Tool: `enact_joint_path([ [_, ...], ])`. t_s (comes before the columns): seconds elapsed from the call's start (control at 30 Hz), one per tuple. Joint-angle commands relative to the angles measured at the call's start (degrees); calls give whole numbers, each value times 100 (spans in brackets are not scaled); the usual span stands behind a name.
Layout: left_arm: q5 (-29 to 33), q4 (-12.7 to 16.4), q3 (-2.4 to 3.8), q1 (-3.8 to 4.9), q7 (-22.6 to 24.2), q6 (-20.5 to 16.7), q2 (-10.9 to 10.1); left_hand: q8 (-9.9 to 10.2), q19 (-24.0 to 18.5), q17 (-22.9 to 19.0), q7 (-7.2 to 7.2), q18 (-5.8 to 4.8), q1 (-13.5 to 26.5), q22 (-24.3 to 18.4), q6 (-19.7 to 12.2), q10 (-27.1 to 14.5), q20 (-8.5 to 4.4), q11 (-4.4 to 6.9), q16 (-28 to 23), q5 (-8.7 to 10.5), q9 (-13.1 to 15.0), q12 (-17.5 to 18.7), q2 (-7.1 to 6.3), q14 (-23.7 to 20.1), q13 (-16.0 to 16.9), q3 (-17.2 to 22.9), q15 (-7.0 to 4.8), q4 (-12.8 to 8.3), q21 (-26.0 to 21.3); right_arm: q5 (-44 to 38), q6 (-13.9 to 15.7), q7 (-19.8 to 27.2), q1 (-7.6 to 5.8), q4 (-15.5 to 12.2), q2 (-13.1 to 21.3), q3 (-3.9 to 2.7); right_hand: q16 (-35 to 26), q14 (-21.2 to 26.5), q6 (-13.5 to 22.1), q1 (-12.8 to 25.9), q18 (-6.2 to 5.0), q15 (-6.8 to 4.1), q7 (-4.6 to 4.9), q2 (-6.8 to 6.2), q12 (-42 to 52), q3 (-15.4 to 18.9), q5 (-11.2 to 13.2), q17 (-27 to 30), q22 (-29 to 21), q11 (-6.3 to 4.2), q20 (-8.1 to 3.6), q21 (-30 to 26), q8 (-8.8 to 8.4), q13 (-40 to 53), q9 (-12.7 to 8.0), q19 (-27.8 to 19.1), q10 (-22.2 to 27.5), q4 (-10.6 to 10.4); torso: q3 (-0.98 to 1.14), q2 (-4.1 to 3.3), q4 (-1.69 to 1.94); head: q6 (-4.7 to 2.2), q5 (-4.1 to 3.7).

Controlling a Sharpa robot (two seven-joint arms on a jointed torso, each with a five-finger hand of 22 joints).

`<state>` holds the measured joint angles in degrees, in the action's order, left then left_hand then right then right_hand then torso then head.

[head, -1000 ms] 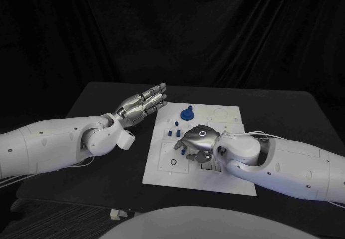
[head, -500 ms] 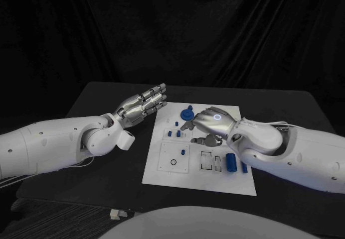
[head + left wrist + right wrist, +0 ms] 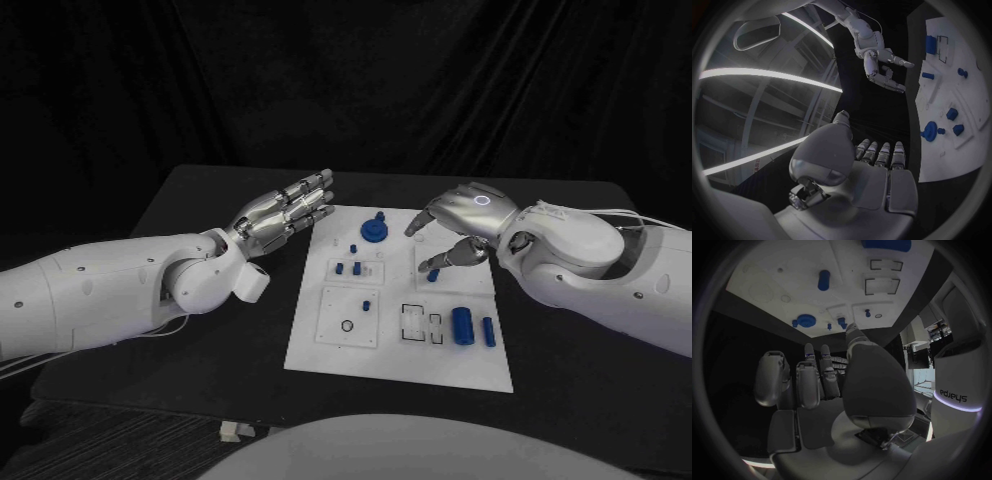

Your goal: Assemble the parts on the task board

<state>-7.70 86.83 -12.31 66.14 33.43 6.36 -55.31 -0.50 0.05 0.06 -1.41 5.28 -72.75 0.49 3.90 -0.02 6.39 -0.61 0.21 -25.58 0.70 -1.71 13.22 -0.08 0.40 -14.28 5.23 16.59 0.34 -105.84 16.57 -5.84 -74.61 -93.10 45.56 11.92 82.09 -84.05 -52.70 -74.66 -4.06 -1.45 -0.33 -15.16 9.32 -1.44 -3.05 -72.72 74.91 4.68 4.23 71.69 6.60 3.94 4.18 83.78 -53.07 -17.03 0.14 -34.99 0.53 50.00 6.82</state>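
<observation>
Head view | right hand point(image 3: 464, 222) over task board point(image 3: 400, 350) — fingers apart, empty | left hand point(image 3: 284, 211) flat, fingers together

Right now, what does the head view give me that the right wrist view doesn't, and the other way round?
Head view: the left robot hand, flat and holding nothing, beside the task board's far left corner, plus the back of the right robot hand raised over the board's far right part. Right wrist view: the right robot hand's palm side, fingers apart with nothing between them. Both: the white task board and the round blue part standing on it.
</observation>
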Motion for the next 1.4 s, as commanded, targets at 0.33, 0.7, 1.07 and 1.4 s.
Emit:
enact_joint_path([
  [0.33,28,-6,5,-38,116,111,14,-45,12,-6,105,12,-45,13,35,10,96,-29,-21,-8,15,-48,27,8,9,43,67,8,-16,92,-146,285,299,245,185,-1,2,-279,61,532,69,-35,39,-32,54,891,-120,75,1063,-7,-10,271,-142,-6,-9,141,-367,-16,1,-5,-1,0,4],
  [0.7,28,-11,5,-58,118,122,7,-51,15,-6,160,44,-86,21,64,11,146,-12,-21,-51,20,-56,38,8,11,58,83,-2,-13,93,-176,335,495,462,135,0,-22,-267,-25,-483,63,-37,178,766,1,172,-1541,157,1056,-30,-2,253,-187,4,-2,133,-637,125,0,-1,-3,0,-5],
  [1.07,28,-17,5,-63,108,129,0,-56,16,-6,178,62,-114,22,85,12,175,-2,-21,-69,23,-64,37,8,12,65,94,-5,-12,93,-264,348,617,697,-11,0,-32,-259,-117,-947,62,-43,264,796,-21,-387,-1239,195,1054,-51,-9,246,-195,-3,-4,123,-839,279,1,0,-4,0,-8],
  [1.4,28,-20,5,-65,115,146,11,-62,17,-6,212,80,-138,25,108,12,202,10,-21,-84,27,-66,40,8,13,73,104,-6,-11,93,-352,396,666,896,-179,0,-37,-256,-252,-1016,54,-35,336,766,-12,-570,-1150,210,1043,-60,0,205,-140,-3,19,105,-939,291,0,-4,-6,0,-5],
])
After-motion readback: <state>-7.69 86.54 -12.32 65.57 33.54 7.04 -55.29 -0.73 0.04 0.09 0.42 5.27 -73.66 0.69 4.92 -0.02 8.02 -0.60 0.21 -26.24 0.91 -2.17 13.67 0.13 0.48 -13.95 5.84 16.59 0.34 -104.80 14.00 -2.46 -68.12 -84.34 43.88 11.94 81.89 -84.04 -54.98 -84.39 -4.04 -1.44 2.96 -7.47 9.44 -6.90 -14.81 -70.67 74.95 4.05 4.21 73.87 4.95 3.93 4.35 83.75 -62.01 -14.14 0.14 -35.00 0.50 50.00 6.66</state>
